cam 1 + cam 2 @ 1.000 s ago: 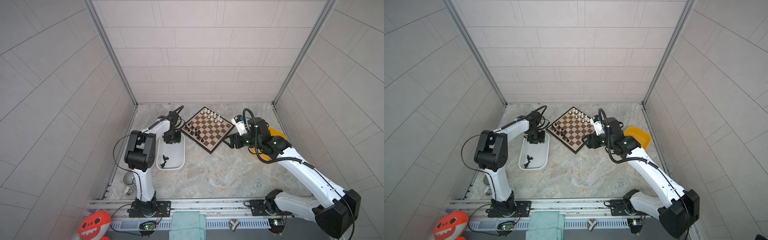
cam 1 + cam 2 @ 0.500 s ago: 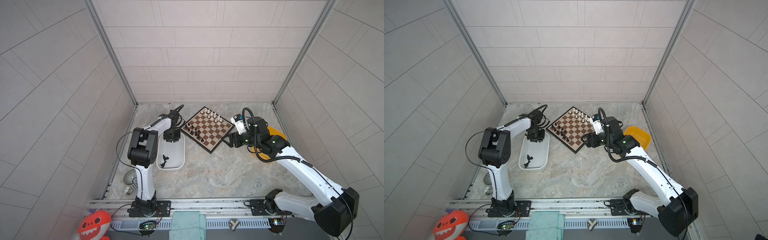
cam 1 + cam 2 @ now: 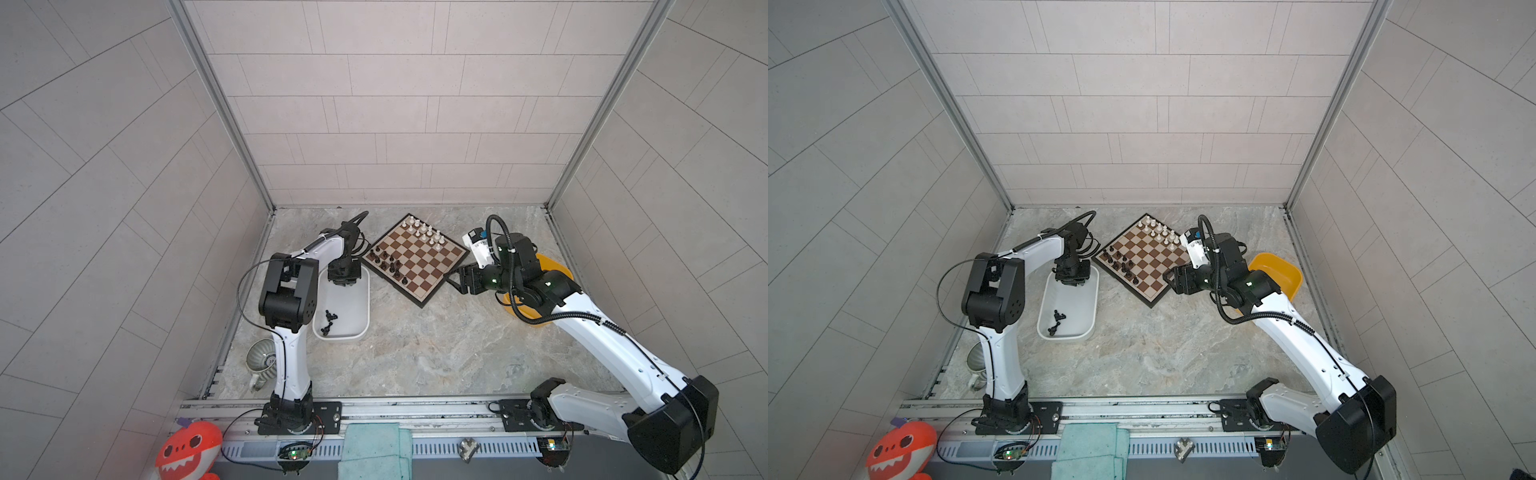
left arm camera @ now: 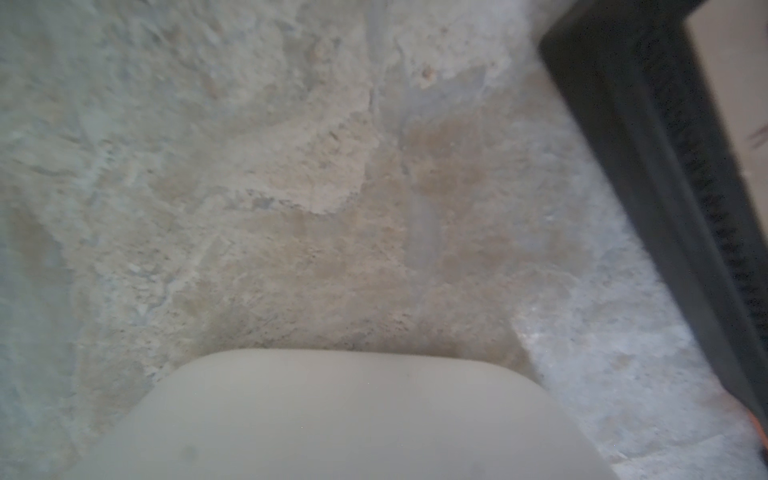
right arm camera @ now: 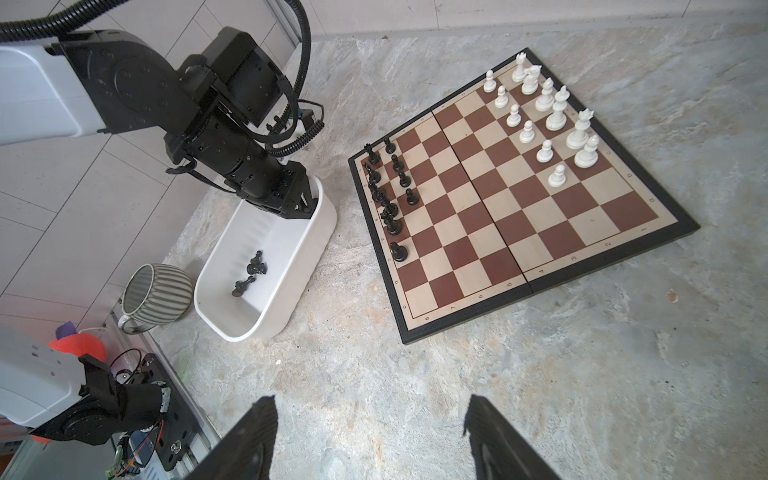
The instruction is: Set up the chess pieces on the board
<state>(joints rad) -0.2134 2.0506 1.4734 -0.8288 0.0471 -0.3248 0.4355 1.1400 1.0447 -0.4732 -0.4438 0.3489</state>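
Hovering right gripper (image 5: 370, 401) beside board (image 5: 540, 216) edge

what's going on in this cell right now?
Two arms are setting up chess. The board has black men along one edge and white men along the opposite edge, and both sides are incomplete. The left claw is down in one end of the white tub. A few spare men lie at the other end, and any grip is hidden. The right claw hangs open and empty over the table beside the board.
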